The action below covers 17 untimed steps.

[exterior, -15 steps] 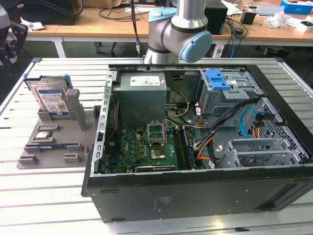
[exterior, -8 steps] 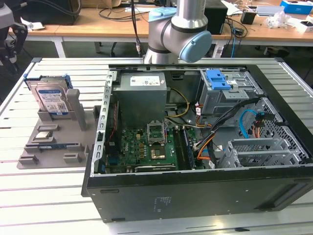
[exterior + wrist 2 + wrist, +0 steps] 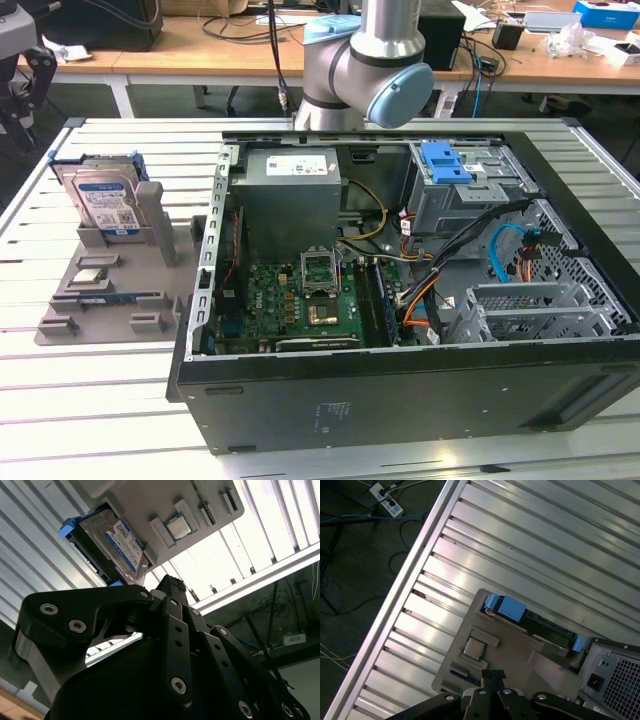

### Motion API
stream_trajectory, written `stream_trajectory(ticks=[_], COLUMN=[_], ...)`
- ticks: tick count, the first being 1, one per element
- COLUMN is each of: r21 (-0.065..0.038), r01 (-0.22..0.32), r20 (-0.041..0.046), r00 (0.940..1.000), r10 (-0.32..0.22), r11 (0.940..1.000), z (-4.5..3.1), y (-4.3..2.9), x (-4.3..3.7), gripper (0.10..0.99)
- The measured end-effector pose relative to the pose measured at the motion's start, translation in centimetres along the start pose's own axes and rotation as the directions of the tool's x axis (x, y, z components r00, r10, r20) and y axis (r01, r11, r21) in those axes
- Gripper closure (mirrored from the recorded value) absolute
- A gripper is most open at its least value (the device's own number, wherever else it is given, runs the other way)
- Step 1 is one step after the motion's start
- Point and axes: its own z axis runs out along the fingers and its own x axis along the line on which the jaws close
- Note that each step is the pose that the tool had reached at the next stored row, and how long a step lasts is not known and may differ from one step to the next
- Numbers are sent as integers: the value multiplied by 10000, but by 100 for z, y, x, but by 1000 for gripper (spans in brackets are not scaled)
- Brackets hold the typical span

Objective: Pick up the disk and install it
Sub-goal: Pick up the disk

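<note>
- Found the computer case [image 3: 400, 395] lying open on the slatted metal table [image 3: 100, 420], its inside facing up.
- Saw the disk [image 3: 105, 200] outside the computer case, just off the case's side at the exterior view's left. Stood on edge in a slot of a grey holder [image 3: 100, 300], white-and-blue label toward the camera, blue carrier framing the silver body.
- Made out the same disk in both wrist views [image 3: 117, 542] [image 3: 535, 624], seated in the holder [image 3: 145, 500] [image 3: 510, 650] beside a corner of the case [image 3: 615, 675]. Touched by nothing but its slot.
- Found the gripper [image 3: 492, 676] [image 3: 170, 586] in both wrist views, outside the case and above the holder's edge, well clear of the disk. Fingertips pressed together with nothing between them.
- Noted a small square silver chip [image 3: 92, 278] [image 3: 178, 526] [image 3: 474, 648] lying flat on the holder, likewise outside the case and nearer the gripper than the disk.
- Inside the case, saw a grey power-supply box [image 3: 290, 195] against the far wall, toward the exterior view's left, and a green motherboard [image 3: 300, 300] in front of it.
- Saw a smaller blue bracket [image 3: 445, 162] on top of the metal drive cage at the case's far corner, toward the exterior view's right.
- Caught the arm's grey and pale-blue joint [image 3: 365, 60] just behind the case's far wall.
</note>
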Motion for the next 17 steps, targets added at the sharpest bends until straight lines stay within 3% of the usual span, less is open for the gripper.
stream_trajectory(ticks=[11, 17], r21=[-28, -53], r01=[1108, 1895], r20=[-49, -81], r00=[9938, 9818], r10=[-1108, -1895], r11=[9938, 9819], z=[0, 0], y=[0, 0], x=[0, 0], gripper=[980, 980])
